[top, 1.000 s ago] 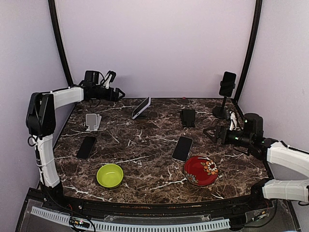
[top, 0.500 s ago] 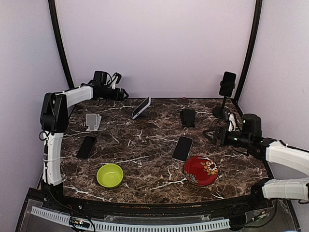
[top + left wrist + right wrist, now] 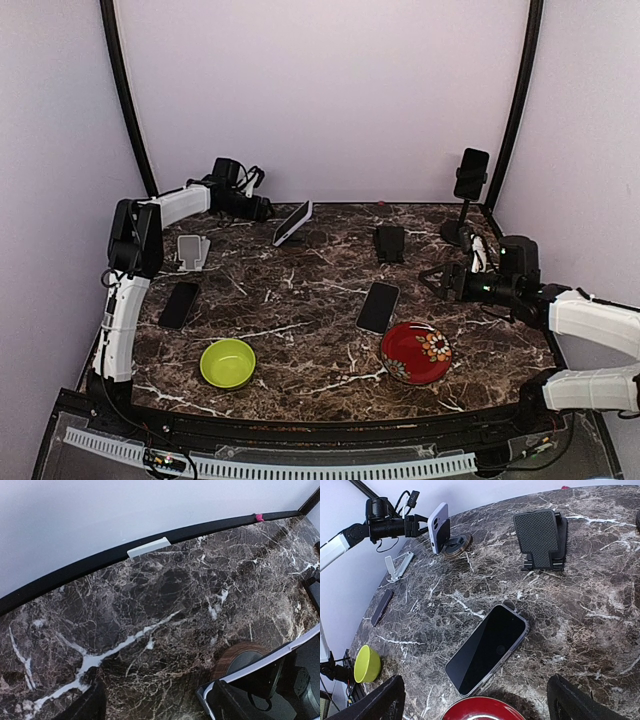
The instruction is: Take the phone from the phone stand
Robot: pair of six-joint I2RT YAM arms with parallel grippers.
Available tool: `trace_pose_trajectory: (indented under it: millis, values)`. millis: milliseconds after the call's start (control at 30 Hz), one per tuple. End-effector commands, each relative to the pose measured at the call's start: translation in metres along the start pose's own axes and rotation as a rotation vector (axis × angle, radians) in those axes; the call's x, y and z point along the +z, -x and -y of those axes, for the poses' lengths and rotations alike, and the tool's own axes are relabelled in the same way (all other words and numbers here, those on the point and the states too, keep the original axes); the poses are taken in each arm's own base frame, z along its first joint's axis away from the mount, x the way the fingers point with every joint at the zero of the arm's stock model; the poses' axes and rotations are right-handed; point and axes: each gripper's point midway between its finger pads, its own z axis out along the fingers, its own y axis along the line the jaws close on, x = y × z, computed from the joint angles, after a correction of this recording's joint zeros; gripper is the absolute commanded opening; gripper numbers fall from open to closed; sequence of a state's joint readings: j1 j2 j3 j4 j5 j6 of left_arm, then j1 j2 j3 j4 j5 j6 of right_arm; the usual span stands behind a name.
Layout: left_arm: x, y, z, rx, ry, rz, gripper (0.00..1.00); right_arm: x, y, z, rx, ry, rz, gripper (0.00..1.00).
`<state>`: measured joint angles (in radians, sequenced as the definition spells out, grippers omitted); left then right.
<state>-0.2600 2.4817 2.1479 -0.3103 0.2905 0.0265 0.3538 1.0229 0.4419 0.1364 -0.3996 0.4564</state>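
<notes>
Phone (image 3: 293,222) on stand (image 3: 456,544) near tabletop (image 3: 300,330) far edge, left of centre; long axis steeply up, leaning, white back facing right. Left end effector (image 3: 419,526) open, just beside phone. Right end effector (image 3: 438,278) wide open.

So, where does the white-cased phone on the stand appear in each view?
Top external: the white-cased phone leans at the back, left of centre.
Left wrist: lower right corner, with its white edge uppermost.
Right wrist: upper left, with its back side showing.
Shared landmark: the pink mark at the back, seen in all three.
</notes>
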Motion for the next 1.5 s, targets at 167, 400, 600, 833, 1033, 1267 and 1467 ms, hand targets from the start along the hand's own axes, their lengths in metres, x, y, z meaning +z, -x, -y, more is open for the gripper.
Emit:
trace_pose_trajectory:
  millis: [167,400,600,833,1033,1267,1467]
  values:
    - [0.01,-0.011,0.002,0.024,0.011,-0.044,0.75,-0.001,0.014,-0.007,-0.024,0.011,0.032,0.99]
    - [0.023,-0.023,0.002,0.024,0.013,-0.073,0.74,-0.003,0.016,-0.008,-0.026,0.007,0.036,0.99]
    - [0.029,-0.03,0.004,0.031,0.002,-0.091,0.74,-0.004,0.015,-0.007,-0.024,0.001,0.034,0.99]
    - [0.029,-0.036,0.014,0.052,-0.017,-0.109,0.72,-0.004,0.015,-0.007,-0.023,0.003,0.036,0.99]
    - [0.025,-0.037,0.027,0.081,-0.031,-0.112,0.69,-0.006,0.014,-0.007,-0.027,0.002,0.043,0.99]
    - [0.016,-0.034,0.042,0.128,-0.036,-0.109,0.66,-0.007,0.012,-0.006,-0.029,0.0,0.046,0.99]
    - [0.006,-0.032,0.055,0.154,-0.076,-0.096,0.66,-0.008,0.009,-0.006,-0.028,0.001,0.045,0.99]
